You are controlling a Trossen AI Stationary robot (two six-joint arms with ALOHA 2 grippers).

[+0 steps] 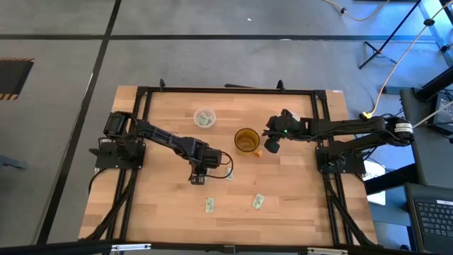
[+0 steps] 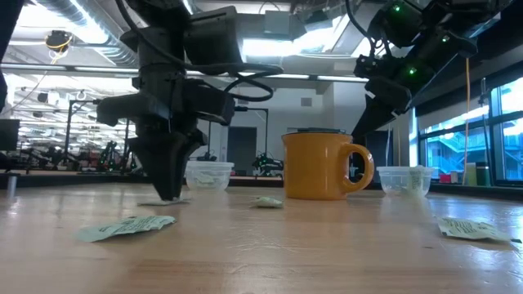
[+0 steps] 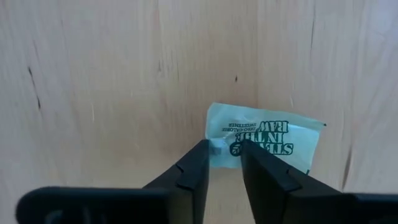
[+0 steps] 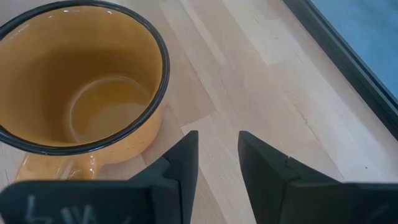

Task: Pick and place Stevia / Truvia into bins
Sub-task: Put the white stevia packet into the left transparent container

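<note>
My left gripper (image 1: 198,176) points down at the table's middle, closing over a white packet with green print (image 3: 273,140) that lies flat on the wood. Two more packets (image 1: 210,205) (image 1: 258,202) lie flat nearer the near edge, and another (image 2: 265,202) lies in front of the mug. One clear cup (image 1: 204,117) stands toward the far edge; a second clear cup (image 2: 404,180) shows to the right of the mug in the low view. My right gripper (image 4: 217,149) hangs open above bare wood beside the yellow mug (image 1: 246,139), touching nothing. My left gripper has its two fingertips apart over the packet's short end (image 3: 221,144), coming from above and pointing down. That end lies flat between the fingers. The rest of the packet lies flat on the table.
The yellow mug with a dark rim (image 4: 81,81) stands upright and empty between the two arms, its handle toward my right gripper. A dark frame runs round the table (image 1: 311,93). Bare wood lies along the near edge around the loose packets.
</note>
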